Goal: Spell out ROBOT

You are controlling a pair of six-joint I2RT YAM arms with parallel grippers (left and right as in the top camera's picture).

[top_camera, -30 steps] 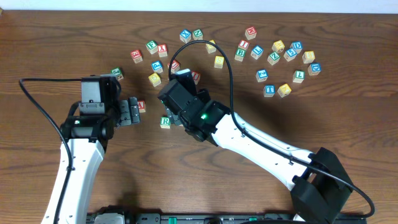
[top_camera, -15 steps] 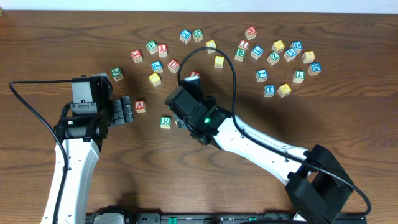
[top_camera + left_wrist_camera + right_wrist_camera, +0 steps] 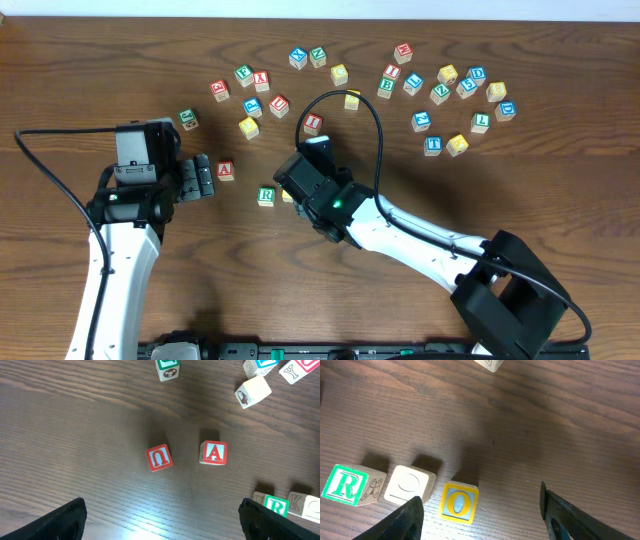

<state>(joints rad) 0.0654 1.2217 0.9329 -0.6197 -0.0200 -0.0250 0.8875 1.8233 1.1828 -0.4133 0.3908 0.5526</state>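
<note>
R cube (image 3: pixel 345 485), pale cube (image 3: pixel 409 485), yellow O cube (image 3: pixel 459 503) in a row, right hand (image 3: pixel 487 510) spread astride the O cube, bare surface (image 3: pixel 545 435) past it, left hand (image 3: pixel 165 517) spread and empty, pale cube's mark faint

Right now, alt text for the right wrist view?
Three cubes lie in a row on the wood table: green R, a pale cube, then yellow O. The right gripper hangs open at the bottom edge, holding nothing; another cube is cut off at the top.
</note>
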